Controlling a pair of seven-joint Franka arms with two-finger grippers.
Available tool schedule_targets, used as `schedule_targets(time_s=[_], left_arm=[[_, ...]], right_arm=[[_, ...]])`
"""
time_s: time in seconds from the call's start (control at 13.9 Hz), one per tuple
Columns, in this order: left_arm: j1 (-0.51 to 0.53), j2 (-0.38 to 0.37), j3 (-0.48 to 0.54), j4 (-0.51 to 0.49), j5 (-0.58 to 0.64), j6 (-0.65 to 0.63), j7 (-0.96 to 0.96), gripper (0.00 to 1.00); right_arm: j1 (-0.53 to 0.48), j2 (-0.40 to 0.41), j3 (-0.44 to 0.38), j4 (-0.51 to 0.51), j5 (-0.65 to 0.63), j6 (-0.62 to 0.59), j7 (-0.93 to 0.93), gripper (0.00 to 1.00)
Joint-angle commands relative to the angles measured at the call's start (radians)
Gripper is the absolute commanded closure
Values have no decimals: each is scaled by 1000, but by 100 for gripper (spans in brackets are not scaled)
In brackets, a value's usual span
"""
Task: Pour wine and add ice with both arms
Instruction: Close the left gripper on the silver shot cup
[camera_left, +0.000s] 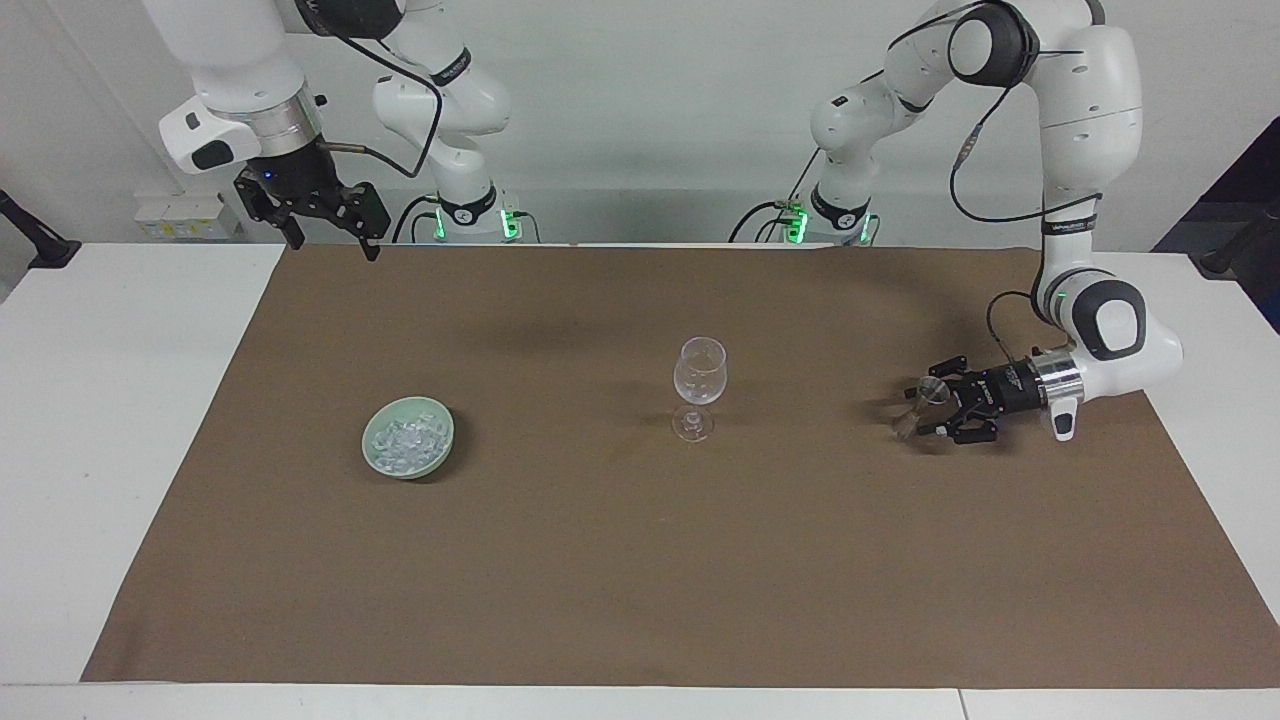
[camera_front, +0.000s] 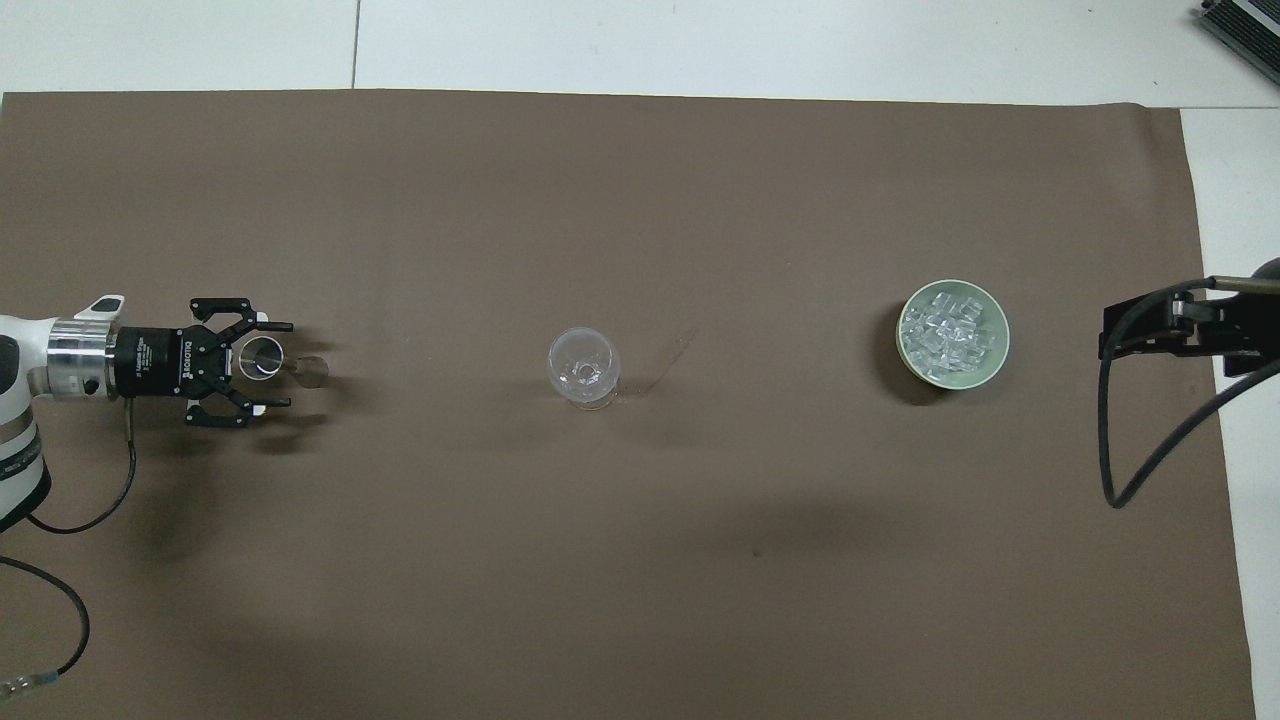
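The left claw (camera_left: 925, 408), low on the desk, stands partly open around the small clear measuring cup (camera_front: 263, 357), apparently to lift it for pouring into the wine glass (camera_left: 699, 385), while the right claw (camera_left: 322, 235) waits wide above the cloth's (camera_front: 640, 560) edge, well apart from the bowl (camera_front: 990, 350) of ice (camera_front: 942, 332).

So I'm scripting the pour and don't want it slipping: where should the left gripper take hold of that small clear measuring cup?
Grip the small measuring cup at its narrow waist, coming in level from the left arm's end of the table. It stands upright and flares above and below, so fingers there are less likely to slide. The left gripper already brackets it that way.
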Motion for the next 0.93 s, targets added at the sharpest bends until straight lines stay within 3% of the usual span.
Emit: schedule_targets(time_s=[0.0, 0.5, 0.86], left_arm=[[-9, -35, 9, -43, -22, 19, 16, 38], [-9, -37, 10, -43, -21, 14, 16, 64], [-9, -37, 12, -43, -21, 14, 16, 77]], right_arm=[[-20, -2, 7, -1, 25, -10, -20, 0], [-20, -2, 8, -1, 25, -10, -20, 0], [-20, -2, 7, -1, 25, -10, -20, 0]])
